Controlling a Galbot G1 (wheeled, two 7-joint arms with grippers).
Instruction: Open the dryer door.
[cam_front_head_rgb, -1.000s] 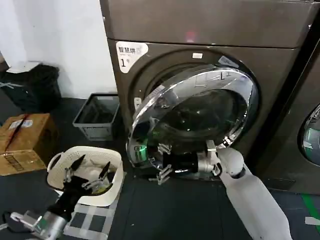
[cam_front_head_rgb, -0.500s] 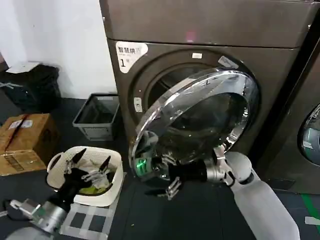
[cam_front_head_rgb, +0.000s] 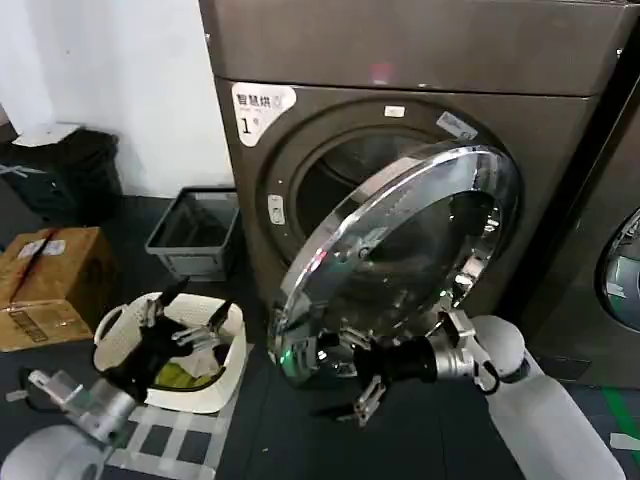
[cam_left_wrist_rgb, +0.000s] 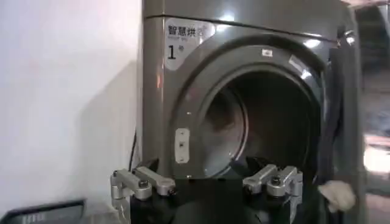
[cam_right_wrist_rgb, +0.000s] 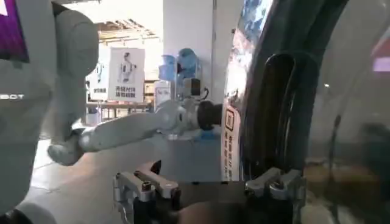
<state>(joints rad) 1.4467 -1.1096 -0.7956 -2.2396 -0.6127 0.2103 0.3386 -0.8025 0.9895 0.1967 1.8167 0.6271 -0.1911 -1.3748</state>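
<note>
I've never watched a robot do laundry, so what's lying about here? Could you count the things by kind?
Laundry machines: 2, the dryer with its door swung open, and a neighbour
Baskets: 2, white and grey
Cardboard boxes: 1
Grippers: 2, left and right
Total: 7

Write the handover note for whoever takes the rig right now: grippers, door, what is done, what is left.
Right gripper: open, at the lower edge of the dryer door, fingers spread by the chrome rim; no firm grip visible.
Left gripper: open, idle, low on the left above a white basket.
Door: unlatched and swung partly out from the dryer, hinged on its right side; the drum opening is exposed on the left.
Done: door unlatched and partly open.
Left: swing it wider with the right arm, probably, then pull the arm clear.
</note>
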